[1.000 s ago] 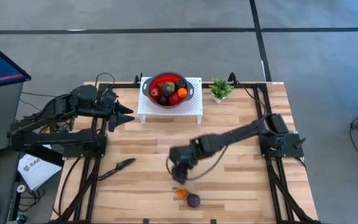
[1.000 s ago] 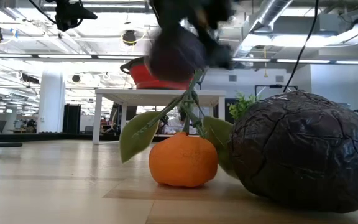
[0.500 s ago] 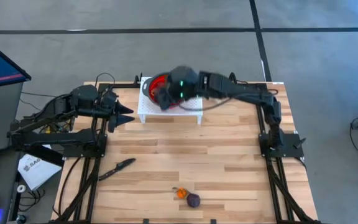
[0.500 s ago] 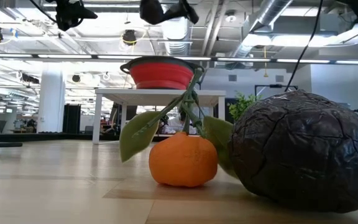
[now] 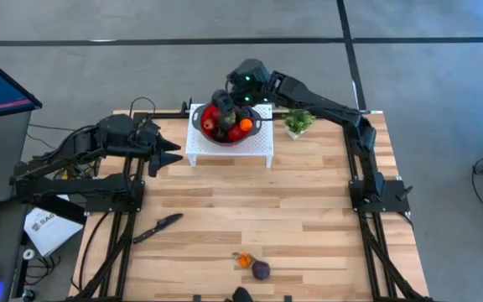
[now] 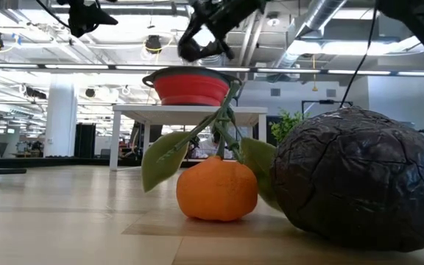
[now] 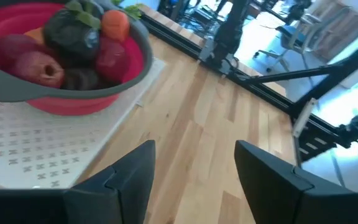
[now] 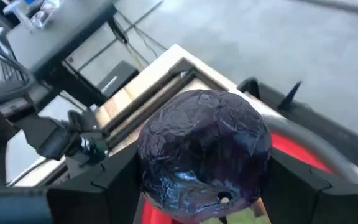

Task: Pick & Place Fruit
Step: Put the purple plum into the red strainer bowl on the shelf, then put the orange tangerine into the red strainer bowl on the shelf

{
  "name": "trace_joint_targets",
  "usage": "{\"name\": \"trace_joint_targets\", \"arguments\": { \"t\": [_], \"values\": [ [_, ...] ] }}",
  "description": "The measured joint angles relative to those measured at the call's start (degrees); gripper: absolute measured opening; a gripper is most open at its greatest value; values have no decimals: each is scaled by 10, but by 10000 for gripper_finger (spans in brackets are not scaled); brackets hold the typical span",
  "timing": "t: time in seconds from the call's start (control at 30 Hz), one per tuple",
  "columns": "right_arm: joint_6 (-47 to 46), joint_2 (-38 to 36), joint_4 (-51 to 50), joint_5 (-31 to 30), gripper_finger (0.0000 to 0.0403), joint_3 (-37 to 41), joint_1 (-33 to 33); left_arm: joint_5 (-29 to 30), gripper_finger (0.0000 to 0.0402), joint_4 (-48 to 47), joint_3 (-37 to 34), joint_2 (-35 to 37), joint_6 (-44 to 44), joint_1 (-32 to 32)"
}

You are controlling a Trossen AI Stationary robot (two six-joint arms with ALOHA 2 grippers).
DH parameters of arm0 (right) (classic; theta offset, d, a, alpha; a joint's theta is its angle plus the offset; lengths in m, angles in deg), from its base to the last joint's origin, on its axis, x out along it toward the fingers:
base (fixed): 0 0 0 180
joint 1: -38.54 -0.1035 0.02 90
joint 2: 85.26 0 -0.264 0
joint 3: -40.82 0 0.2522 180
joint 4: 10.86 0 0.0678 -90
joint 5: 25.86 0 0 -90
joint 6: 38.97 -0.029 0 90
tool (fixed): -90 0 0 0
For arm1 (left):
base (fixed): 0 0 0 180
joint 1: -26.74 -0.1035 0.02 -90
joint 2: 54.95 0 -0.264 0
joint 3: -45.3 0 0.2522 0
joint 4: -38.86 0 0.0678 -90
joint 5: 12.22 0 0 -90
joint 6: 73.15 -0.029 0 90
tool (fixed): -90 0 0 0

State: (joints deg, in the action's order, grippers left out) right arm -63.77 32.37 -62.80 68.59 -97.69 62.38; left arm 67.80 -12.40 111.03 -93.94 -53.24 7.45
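Observation:
My right gripper hangs above the red bowl, shut on a dark purple fruit. The bowl stands on a white perforated stand at the table's far edge. It holds red, orange and dark green fruit. An orange fruit with green leaves and a second dark purple fruit lie side by side on the table by its near edge, large in the low view. My left gripper waits open at the table's left, level with the stand. My right gripper pinches the dark purple fruit across its wrinkled round body, one dark finger on each side. It comes slanting down from the table's far side. The fruit is lifted clear, above the fruit in the bowl.
A black knife lies on the table's near left. A small green potted plant stands right of the stand, under my right arm. Black frame rails run along both sides of the table. The middle of the wooden table is bare.
My right gripper, shut on the purple fruit, rose from low over the near middle of the table, close to the two lying fruits. It swung to the far edge and now hangs over the bowl. The fruit went with it.

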Motion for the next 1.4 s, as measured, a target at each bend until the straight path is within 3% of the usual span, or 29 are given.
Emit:
{"name": "trace_joint_targets", "arguments": {
  "t": [0.17, 0.6, 1.07, 1.23, 1.4],
  "values": [
    [0, 30, 18, 39, 256, -1, 15, 16, 213, 8, 0, -13, 0, 0],
    [19, 56, -2, 48, 258, -1, 25, 19, 213, 20, 0, -40, 0, 0],
    [23, 56, -5, 47, 367, -1, 35, 18, 213, 21, 0, -38, 1, 0],
    [9, 54, -7, 47, 376, -4, 41, 18, 213, 21, 0, -38, 1, 0],
    [12, 53, -73, 47, 370, -68, 37, 18, 213, 20, 0, -38, 1, 0]
  ]
}}
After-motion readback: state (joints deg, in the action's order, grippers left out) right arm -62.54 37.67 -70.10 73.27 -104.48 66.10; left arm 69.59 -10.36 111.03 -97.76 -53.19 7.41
